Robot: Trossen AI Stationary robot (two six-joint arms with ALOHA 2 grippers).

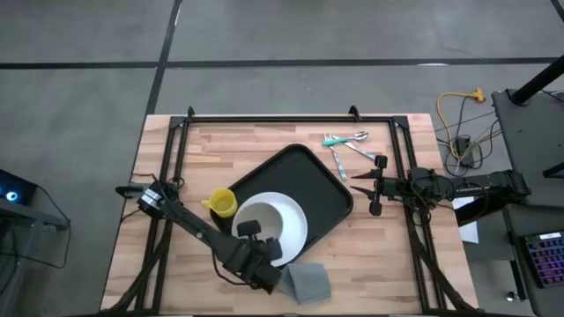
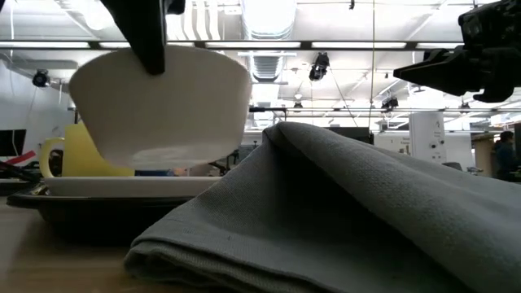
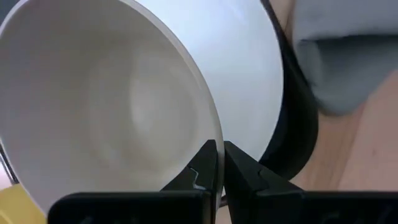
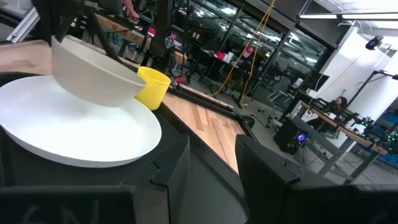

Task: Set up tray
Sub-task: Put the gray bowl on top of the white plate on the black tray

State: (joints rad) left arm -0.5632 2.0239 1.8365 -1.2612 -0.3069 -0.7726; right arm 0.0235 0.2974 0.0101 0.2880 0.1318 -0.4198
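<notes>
Two pincers are in my view. My left pincer (image 3: 221,163) is clamped together on the rim of a white bowl (image 3: 112,99), holding it tilted just above a white plate (image 4: 74,134). That plate sits inside the black tray (image 1: 322,189), which lies slanted on the wooden worktop (image 1: 220,145) directly beneath this pincer. Beside the bowl stands a yellow cup (image 1: 222,204). A folded grey cloth (image 1: 307,280) lies near this pincer, off the tray. My right pincer (image 1: 377,185) hangs at the tray's far edge, fingers apart, holding nothing.
</notes>
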